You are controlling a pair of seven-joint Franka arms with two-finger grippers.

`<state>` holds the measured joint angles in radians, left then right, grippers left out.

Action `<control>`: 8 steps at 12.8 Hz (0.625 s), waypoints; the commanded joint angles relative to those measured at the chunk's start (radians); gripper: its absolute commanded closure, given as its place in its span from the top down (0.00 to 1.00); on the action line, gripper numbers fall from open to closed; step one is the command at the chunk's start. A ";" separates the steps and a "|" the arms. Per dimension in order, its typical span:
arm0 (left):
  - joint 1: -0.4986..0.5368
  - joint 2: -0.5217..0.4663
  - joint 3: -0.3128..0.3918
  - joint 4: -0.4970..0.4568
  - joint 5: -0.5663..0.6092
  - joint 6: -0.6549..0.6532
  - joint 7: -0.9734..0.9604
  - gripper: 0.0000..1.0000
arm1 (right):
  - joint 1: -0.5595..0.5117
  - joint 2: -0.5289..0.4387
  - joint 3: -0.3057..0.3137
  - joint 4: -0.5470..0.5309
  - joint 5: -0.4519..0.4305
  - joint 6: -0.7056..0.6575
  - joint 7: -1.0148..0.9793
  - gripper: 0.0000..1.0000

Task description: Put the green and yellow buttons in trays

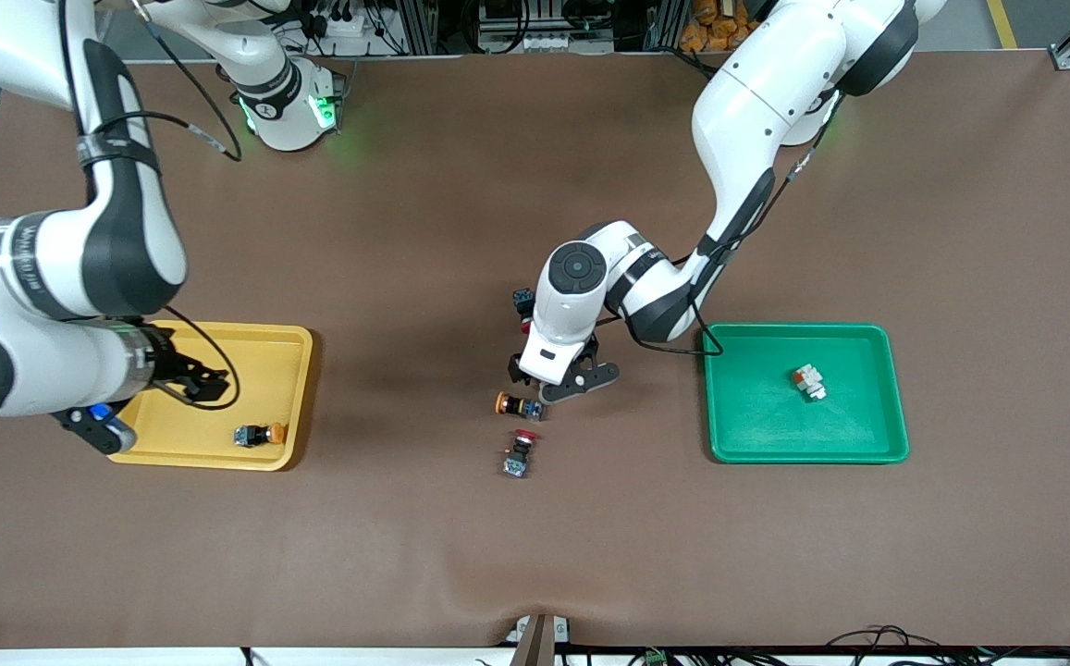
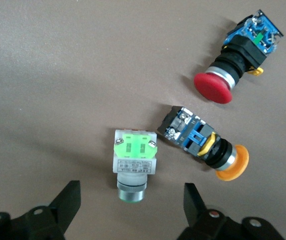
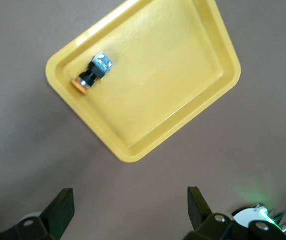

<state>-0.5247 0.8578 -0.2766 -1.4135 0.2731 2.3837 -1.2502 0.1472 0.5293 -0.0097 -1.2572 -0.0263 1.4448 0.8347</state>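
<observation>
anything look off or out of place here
Nothing looks damaged or spilled. A red-capped push-button switch lies among the loose switches mid-table, beside an orange-capped one and a silver-white green-faced one, though it matches neither the yellow plastic tray nor the green plastic tray.

A red-capped switch (image 1: 519,453) lies mid-table on the brown table (image 1: 424,555).

Front view: high camera facing both arm bases, looking down on the whole table (image 1: 461,555), far off. Left wrist view: looks straight down, close, on 3 switches; the yellow button (image 2: 206,148) there also shows in the front view (image 1: 516,404), mid-table. Right wrist view: looks down from higher up on the yellow tray (image 3: 148,75), shared with the front view (image 1: 220,444) at the right arm's end of the table
</observation>
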 commanded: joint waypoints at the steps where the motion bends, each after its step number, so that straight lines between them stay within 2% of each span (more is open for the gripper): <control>1: -0.027 0.012 0.019 0.022 -0.003 0.002 -0.020 0.87 | 0.093 -0.019 0.001 -0.028 -0.003 0.014 0.172 1.00; 4: -0.031 0.023 0.019 0.021 -0.002 0.002 -0.022 0.85 | 0.166 0.003 0.002 -0.027 -0.001 0.081 0.357 1.00; 8: -0.031 0.035 0.025 0.021 -0.003 0.002 -0.023 0.79 | 0.207 0.035 0.002 -0.028 0.005 0.121 0.437 1.00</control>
<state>-0.5411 0.8759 -0.2683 -1.4136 0.2731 2.3837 -1.2550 0.3475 0.5594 -0.0041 -1.2812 -0.0259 1.5526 1.2377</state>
